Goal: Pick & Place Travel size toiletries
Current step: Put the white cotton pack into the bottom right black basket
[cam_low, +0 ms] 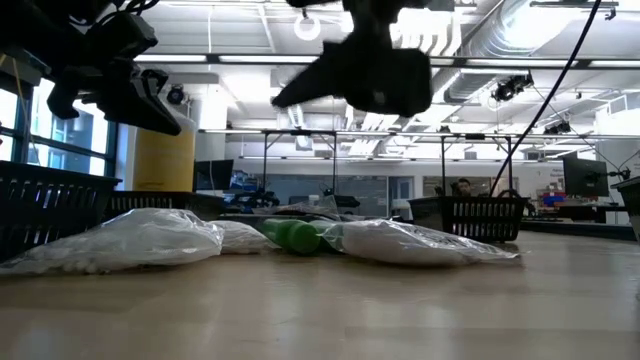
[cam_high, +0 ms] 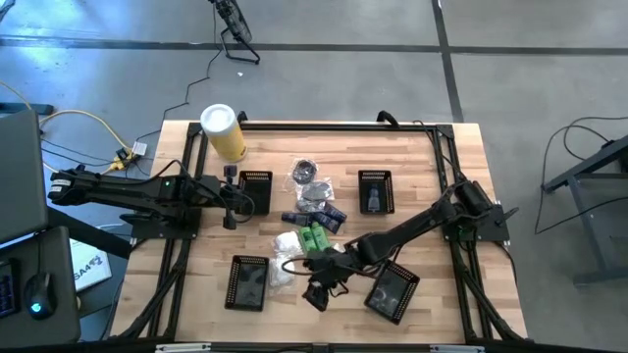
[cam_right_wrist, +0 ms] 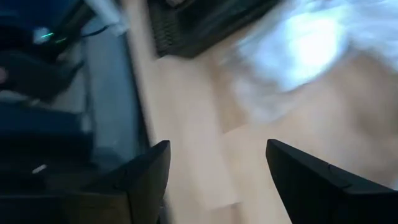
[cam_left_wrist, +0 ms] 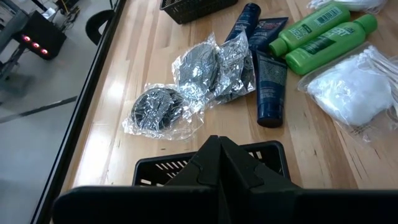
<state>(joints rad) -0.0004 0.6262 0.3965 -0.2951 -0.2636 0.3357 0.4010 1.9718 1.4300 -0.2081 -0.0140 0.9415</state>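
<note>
While both arms hang over the table, the scene reads as below (clock directions per high view, table centre as hub).

Right gripper: abt 6 o'clock, near front edge, above bare wood just beside the white packets; fingers well apart, nothing btwn them in right wrist view.

Left gripper: abt 9 o'clock, over the upper-left basket; fingers pressed together, holding nothing.

Green bottles: two, lying side by side at table centre, touching each other; in low view they lie btwn the white packets.

White packets: one just at 9 o'clock of the bottles, another nearer the front edge; soft, lying flat.

Dark blue tubes: several, lying just at 12 o'clock of the bottles, one touching the silvery pkts in left wrist view.

Silvery-clear packets: three, abt 12 o'clock of centre, two w/ a dark round content, crinkled, overlapping at the edges.

Baskets: four black mesh ones; upper-right at 2 o'clock w/ a pale item inside, lower-left at 7 o'clock, lower-right at 5 o'clock, turned askew, contents unclear.

Yellow canister: white lid, upright, at 11 o'clock near the back edge.

Table: light wood, black frame rails along the sides.
</note>
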